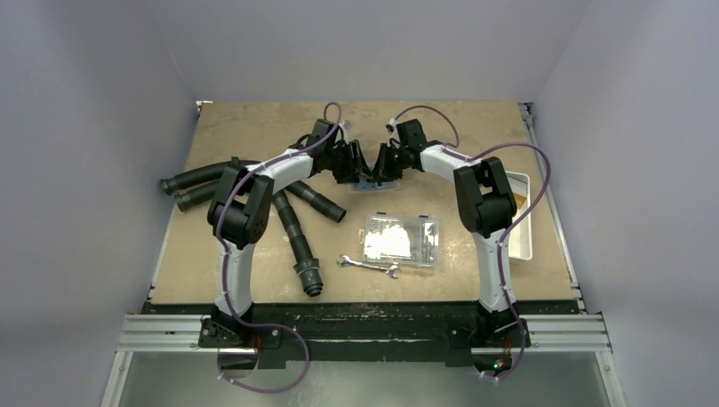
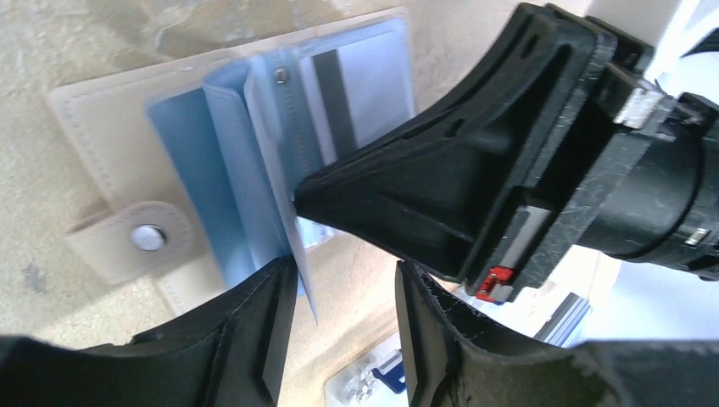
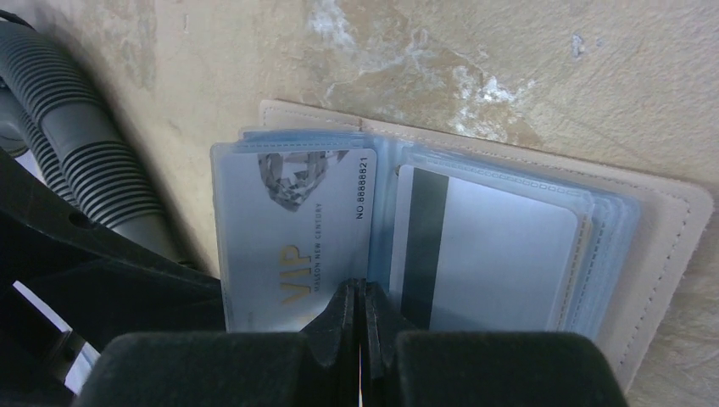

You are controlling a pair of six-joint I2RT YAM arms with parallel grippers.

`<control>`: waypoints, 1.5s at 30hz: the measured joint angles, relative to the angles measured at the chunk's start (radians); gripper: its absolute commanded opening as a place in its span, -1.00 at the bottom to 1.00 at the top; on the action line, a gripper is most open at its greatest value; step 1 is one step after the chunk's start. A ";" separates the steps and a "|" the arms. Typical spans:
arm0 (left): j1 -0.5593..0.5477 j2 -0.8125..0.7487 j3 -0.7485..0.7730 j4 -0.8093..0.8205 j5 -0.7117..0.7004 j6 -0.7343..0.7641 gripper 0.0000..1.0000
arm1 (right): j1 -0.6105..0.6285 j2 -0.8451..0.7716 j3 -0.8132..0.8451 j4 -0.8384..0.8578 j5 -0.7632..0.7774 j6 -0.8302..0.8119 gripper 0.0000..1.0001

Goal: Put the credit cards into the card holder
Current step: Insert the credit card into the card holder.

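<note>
One card holder (image 3: 661, 229) open on table (image 1: 254, 136), 12 o'clock. Two cards (image 3: 292, 229) (image 3: 500, 254) in sleeves (image 3: 612, 222): VIP one at 9 o'clock, striped one at 3. Right gripper (image 3: 358, 295) fingers pinched together at holder's 6 o'clock edge. Left gripper (image 2: 346, 284) fingers apart.

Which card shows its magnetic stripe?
The card on the right in the right wrist view, with a dark stripe; the VIP card shows its printed front.
</note>
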 measured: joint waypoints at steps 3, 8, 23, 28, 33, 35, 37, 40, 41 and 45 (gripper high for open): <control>-0.011 0.000 0.020 -0.005 -0.001 0.008 0.03 | -0.002 0.000 -0.005 0.025 -0.017 0.014 -0.99; -0.023 0.000 0.046 -0.014 -0.008 0.015 0.05 | -0.013 0.000 -0.021 0.063 -0.056 0.040 -0.92; -0.038 0.036 0.089 -0.021 -0.015 0.014 0.08 | -0.075 -0.051 -0.175 0.194 -0.161 0.147 -0.79; -0.040 0.061 0.108 -0.022 -0.015 0.011 0.10 | -0.104 -0.072 -0.214 0.233 -0.183 0.172 -0.76; -0.048 0.092 0.152 -0.028 -0.015 0.010 0.10 | -0.127 -0.111 -0.228 0.238 -0.183 0.175 -0.74; -0.053 0.100 0.174 -0.031 -0.015 0.010 0.11 | -0.137 -0.132 -0.233 0.237 -0.182 0.173 -0.74; -0.057 0.104 0.188 -0.031 -0.015 0.010 0.11 | -0.145 -0.148 -0.235 0.234 -0.178 0.168 -0.73; -0.059 0.113 0.208 -0.031 -0.014 0.010 0.11 | -0.158 -0.159 -0.236 0.229 -0.177 0.158 -0.73; -0.059 0.119 0.215 -0.031 -0.014 0.009 0.11 | -0.162 -0.159 -0.236 0.227 -0.177 0.156 -0.73; -0.059 0.145 0.227 -0.032 -0.014 0.002 0.13 | -0.169 -0.159 -0.238 0.215 -0.177 0.149 -0.72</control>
